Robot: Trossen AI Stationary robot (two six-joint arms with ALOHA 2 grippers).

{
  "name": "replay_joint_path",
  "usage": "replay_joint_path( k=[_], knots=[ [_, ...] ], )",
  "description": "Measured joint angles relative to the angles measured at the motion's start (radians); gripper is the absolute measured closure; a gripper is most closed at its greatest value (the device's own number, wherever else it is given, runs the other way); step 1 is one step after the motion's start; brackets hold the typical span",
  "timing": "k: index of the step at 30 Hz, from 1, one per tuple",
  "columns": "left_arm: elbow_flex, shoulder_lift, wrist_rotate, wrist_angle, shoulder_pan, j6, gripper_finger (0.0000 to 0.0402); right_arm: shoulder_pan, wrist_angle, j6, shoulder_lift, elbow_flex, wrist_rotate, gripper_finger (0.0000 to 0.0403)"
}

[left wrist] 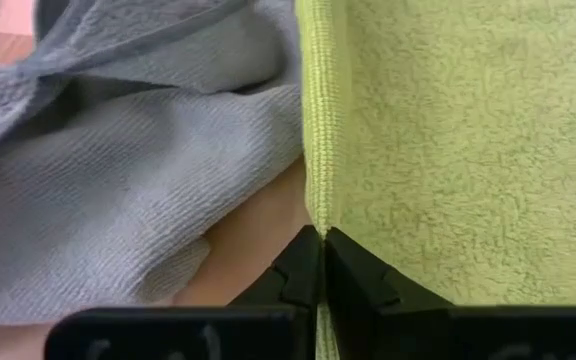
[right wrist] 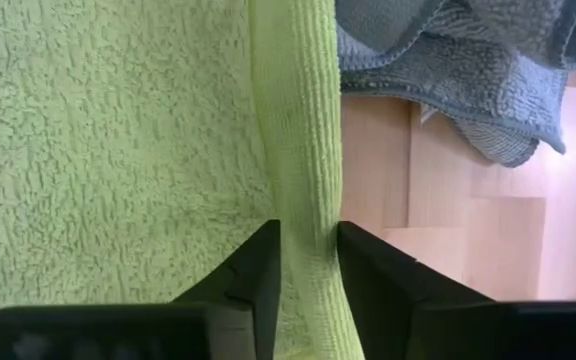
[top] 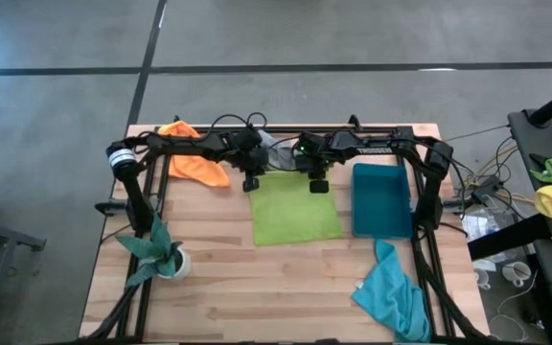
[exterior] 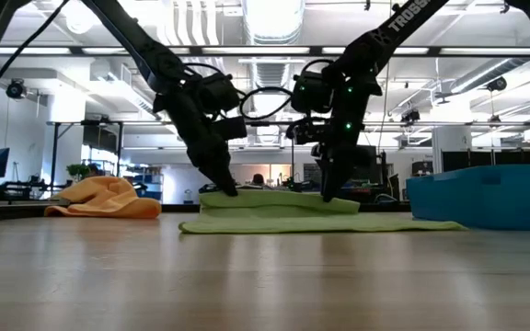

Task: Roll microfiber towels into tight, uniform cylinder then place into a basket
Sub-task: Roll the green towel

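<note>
- Lime green towel lay soft and floppy on the worktop.
- Left claw pinched its far hem shut.
- Right claw straddled the folded hem, jaws narrow.

the high view looks straight down on the whole table. the low view sits at tabletop height, facing level across it into the room. each wrist view looks close along its own fingers; all four share the lime green towel.
</note>
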Motion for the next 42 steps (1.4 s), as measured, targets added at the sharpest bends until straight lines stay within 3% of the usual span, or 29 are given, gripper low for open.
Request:
replay_joint_path(
  k=[8,11,16,22,31,42],
  knots=[
    [0.000,0.000,-0.023,0.000,-0.012,-0.007,0.0401,-0.041,0.000,-0.073,0.007,-0.007,-0.032,0.0286],
    [0.000,-0.002,-0.025,-0.002,-0.015,-0.008,0.0401,-0.049,0.001,-0.088,0.027,-0.008,-0.029,0.0309],
    [0.000,-0.007,-0.045,-0.034,-0.023,-0.008,0.0401,-0.047,0.002,-0.104,0.045,-0.007,0.031,0.0383],
    [-0.006,-0.012,-0.064,-0.076,-0.059,-0.029,0.0402,-0.006,-0.061,-0.069,0.025,-0.015,0.057,0.0393],
    [-0.012,-0.017,-0.325,-0.043,-0.123,-0.052,0.0401,0.018,0.040,-0.027,0.018,-0.037,0.221,0.0394],
    [-0.023,-0.018,-0.449,-0.033,-0.235,0.051,0.0401,0.107,0.159,-0.023,0.002,-0.173,0.323,0.0394]
  ],
)
